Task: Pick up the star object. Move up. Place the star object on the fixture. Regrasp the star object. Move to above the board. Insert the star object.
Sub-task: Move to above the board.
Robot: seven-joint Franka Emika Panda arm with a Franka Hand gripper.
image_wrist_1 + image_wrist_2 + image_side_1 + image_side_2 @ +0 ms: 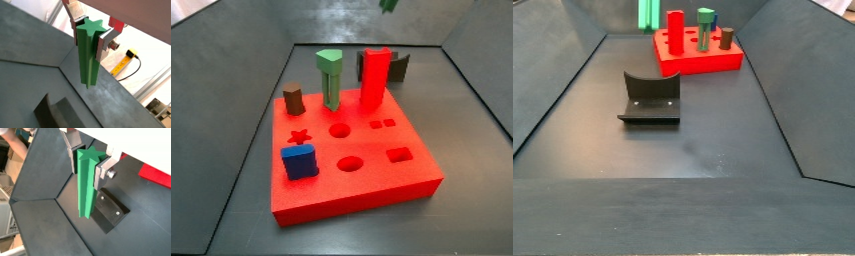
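Observation:
My gripper [90,31] is shut on the star object [87,55], a long slim green peg with a star-shaped end. The silver fingers clamp its upper end and the peg slants down, as both wrist views show [89,159]. A wrist view shows the peg's [87,188] lower end above the floor beside the dark fixture [110,210]. In the side views only the peg shows, high at the upper edge [648,13] [389,5]; the gripper is out of frame. The fixture [651,98] stands on the floor in front of the red board [700,62]. The board's star hole [299,137] is empty.
On the board [372,190] stand a tall red post [374,78], a green peg with a triangular top [330,78], a short brown cylinder [294,100] and a blue block [298,162]. Sloped dark walls [567,90] enclose the floor.

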